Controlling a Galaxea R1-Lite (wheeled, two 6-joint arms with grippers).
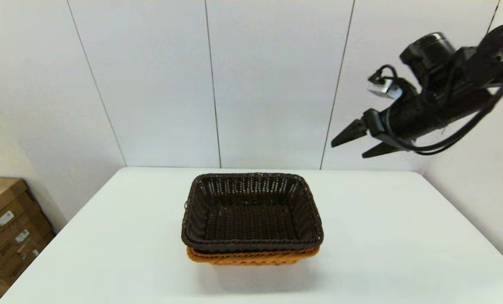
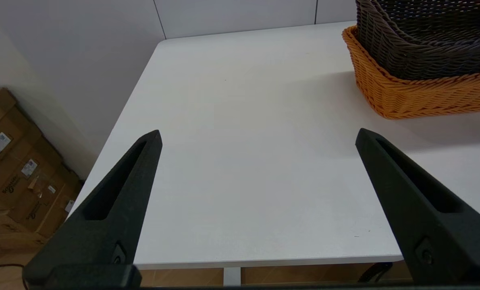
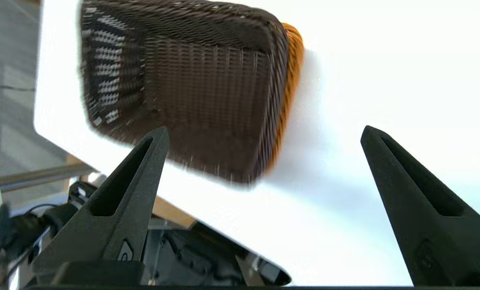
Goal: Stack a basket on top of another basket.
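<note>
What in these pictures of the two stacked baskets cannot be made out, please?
- Orange-tan basket: its inside is hidden by the dark brown basket nested in it, in every view.
- Left wrist view: both baskets are cut off by the picture's edge.
- Right wrist view: motion blur smears the dark weave.
- Left gripper: absent from the head view.
- Cardboard boxes: labels too small to read.
</note>
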